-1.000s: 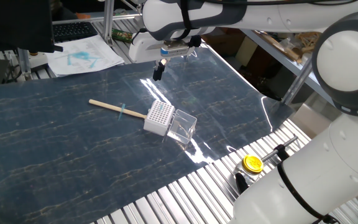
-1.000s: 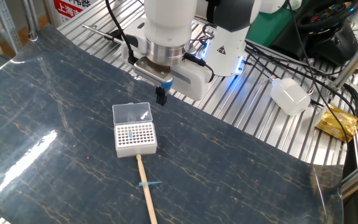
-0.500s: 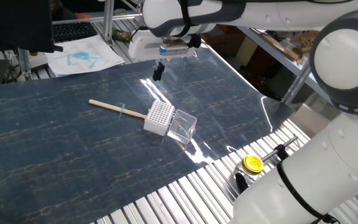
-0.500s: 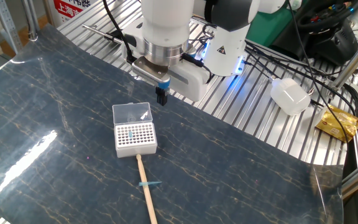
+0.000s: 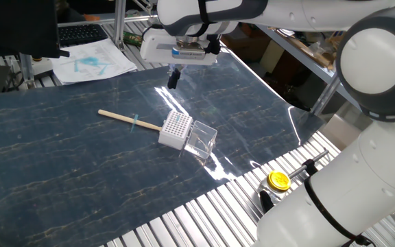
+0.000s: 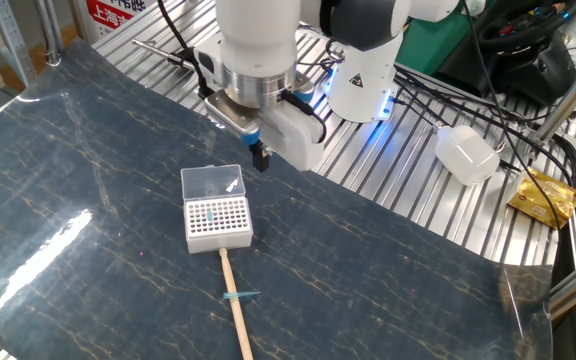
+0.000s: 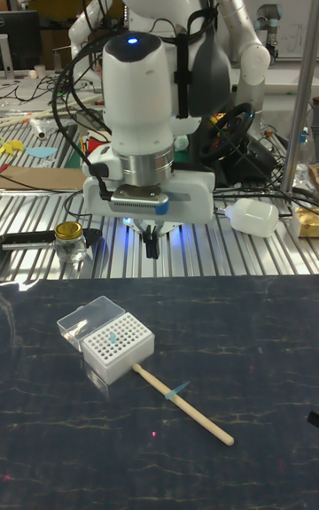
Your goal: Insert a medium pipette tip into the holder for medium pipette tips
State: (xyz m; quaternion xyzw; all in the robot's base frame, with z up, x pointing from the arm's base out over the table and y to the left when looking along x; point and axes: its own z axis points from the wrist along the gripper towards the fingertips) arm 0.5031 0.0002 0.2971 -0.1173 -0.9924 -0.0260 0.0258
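The gripper (image 6: 260, 158) hangs in the air above the far edge of the dark blue marbled mat (image 6: 88, 190), its two black fingers (image 7: 151, 244) pressed together into a single narrow point with nothing visible between them, so it reads as clenched and empty; it points straight down from the white wrist of the arm (image 6: 256, 45). Below it and a little toward the middle of the mat sits the holder for medium pipette tips (image 6: 219, 224), a small white box with a gridded top, its clear lid (image 6: 213, 182) folded back flat on the side nearest the gripper. The gripper is near the box but clearly apart from it and well above it. One pale blue tip (image 6: 210, 214) stands upright in a hole of the grid, near its middle. Touching the opposite side of the box, a long tan wooden stick (image 6: 236, 314) lies flat on the mat and runs away from the holder. The medium pipette tip (image 6: 240, 296) lies on the mat across this stick, roughly at its middle, well apart from the gripper and beyond the holder as seen from it. In the one fixed view the same tip (image 5: 136, 122) shows as a small blue sliver crossing the stick. Off the mat, on the ribbed metal table (image 6: 418, 190), a yellow-capped jar (image 5: 278, 180) stands near the arm's base.
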